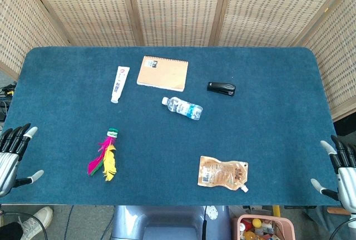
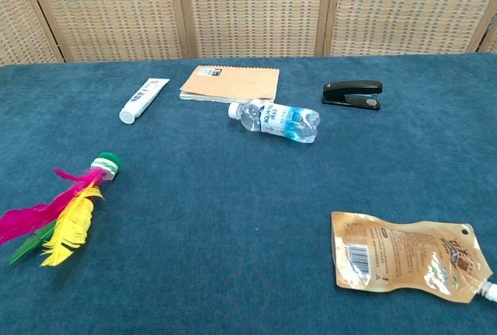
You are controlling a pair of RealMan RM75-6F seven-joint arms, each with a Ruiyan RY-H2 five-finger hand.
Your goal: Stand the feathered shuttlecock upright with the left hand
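The feathered shuttlecock (image 1: 105,155) lies flat on the blue table, its green and white base pointing away from me and its pink, yellow and green feathers toward the front edge. In the chest view the shuttlecock (image 2: 64,211) lies at the left. My left hand (image 1: 12,153) hovers at the table's front left edge, fingers apart and holding nothing, well left of the shuttlecock. At the front right edge my right hand (image 1: 340,167) is also spread and holds nothing. Neither hand shows in the chest view.
A toothpaste tube (image 1: 119,84), a brown spiral notebook (image 1: 162,73), a small water bottle (image 1: 182,108) lying on its side and a black stapler (image 1: 221,88) lie further back. A tan spouted pouch (image 1: 222,173) lies front right. Wicker screens (image 1: 178,6) stand behind the table.
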